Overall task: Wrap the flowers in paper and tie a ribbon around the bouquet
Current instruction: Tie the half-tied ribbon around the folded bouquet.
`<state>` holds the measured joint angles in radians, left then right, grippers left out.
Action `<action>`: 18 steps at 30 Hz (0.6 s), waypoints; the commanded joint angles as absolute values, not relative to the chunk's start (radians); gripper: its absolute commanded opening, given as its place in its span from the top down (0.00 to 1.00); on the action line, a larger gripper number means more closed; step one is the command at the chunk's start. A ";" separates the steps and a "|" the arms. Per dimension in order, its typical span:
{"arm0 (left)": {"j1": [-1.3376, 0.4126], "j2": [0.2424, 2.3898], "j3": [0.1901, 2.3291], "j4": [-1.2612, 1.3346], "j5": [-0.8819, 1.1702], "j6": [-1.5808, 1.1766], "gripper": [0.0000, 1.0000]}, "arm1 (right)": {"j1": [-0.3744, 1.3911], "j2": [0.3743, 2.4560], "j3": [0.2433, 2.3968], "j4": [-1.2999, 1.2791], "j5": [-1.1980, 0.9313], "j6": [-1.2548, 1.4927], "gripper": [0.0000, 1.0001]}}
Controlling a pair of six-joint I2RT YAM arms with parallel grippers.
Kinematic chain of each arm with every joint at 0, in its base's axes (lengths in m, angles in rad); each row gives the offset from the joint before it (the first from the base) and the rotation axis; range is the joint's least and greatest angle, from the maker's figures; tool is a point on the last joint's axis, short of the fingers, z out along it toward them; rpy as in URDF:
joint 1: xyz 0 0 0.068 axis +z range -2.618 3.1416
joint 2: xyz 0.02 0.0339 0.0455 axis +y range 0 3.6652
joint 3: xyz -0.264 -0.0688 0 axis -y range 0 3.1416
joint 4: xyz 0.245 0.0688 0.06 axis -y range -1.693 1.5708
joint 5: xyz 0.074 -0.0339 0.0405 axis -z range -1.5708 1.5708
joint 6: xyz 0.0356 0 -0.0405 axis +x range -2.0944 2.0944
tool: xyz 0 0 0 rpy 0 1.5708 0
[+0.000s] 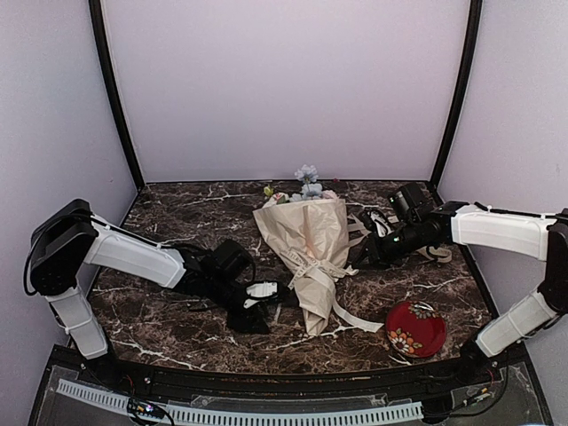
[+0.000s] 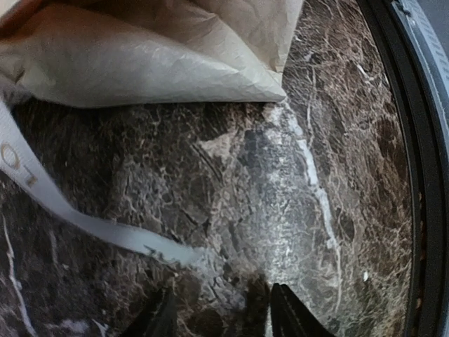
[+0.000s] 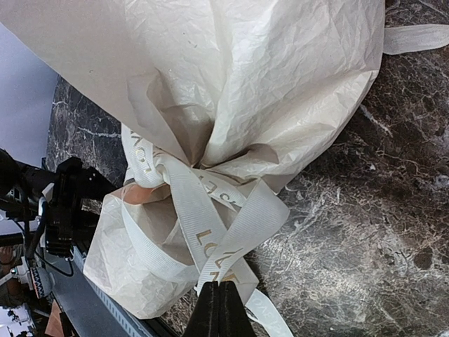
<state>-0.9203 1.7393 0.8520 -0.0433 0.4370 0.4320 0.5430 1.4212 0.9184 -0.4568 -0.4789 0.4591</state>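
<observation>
My left tool [image 2: 223, 314] stands apart above the counter [image 2: 295, 196], gripping nothing. My right tool [image 3: 221, 303] is pinched together on the ribbon [image 3: 203, 225] tied around the bouquet [image 1: 306, 244], which lies mid-frame with its flowers [image 1: 307, 182] toward the top.

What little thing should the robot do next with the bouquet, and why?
Probably open the right pincer and let go. The long cream-white fabric ribbon looks knotted round the pinched waist of the crinkled cream paper bouquet, and that pincer seems shut on a strand. The left pincer stands open with only a loose ribbon tail lying before it on the dark marble table.
</observation>
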 commanded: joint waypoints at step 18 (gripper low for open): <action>-0.720 1.919 1.217 0.144 0.303 0.849 0.31 | 0.541 1.429 0.917 -0.406 -0.497 0.445 1.00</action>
